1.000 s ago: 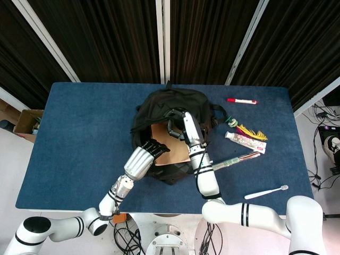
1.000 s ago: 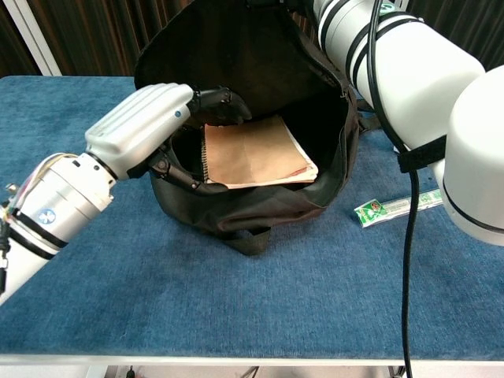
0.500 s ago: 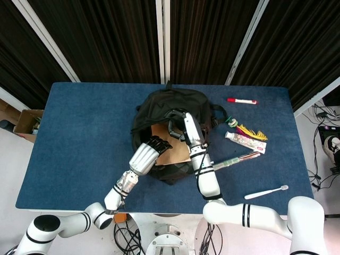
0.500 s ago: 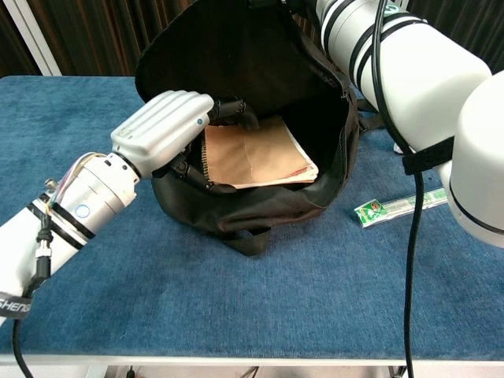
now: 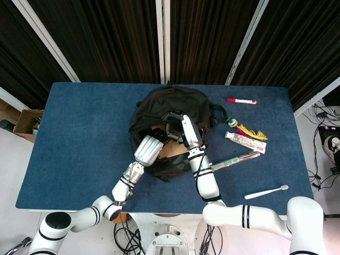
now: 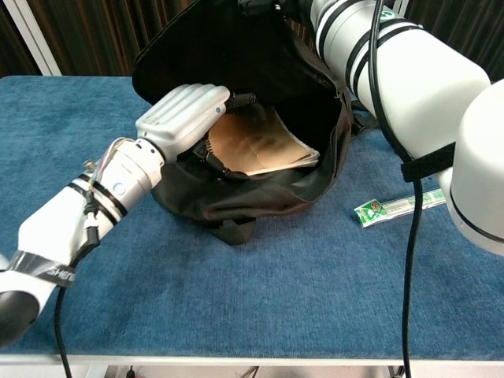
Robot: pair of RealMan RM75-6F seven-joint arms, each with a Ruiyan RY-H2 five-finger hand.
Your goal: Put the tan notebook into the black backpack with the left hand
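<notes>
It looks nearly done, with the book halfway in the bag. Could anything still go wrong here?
Possibly. The tan notebook lies only partly inside the black backpack, so it might slide back out when the left hand lets go. The right hand seems to hold the opening up; if it slips, the flap could drop and block the notebook.

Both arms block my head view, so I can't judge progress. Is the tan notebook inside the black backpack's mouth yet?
Observer: Largely. The chest view shows the tan notebook lying inside the open mouth of the black backpack.
Operator: Where is the left hand on it?
Observer: The left hand grips its spiral-bound edge, with fingers over the top face.
Operator: Is the mouth open enough?
Observer: The right hand, at the frame's top edge, holds the upper flap raised, so the mouth gapes wide.
</notes>
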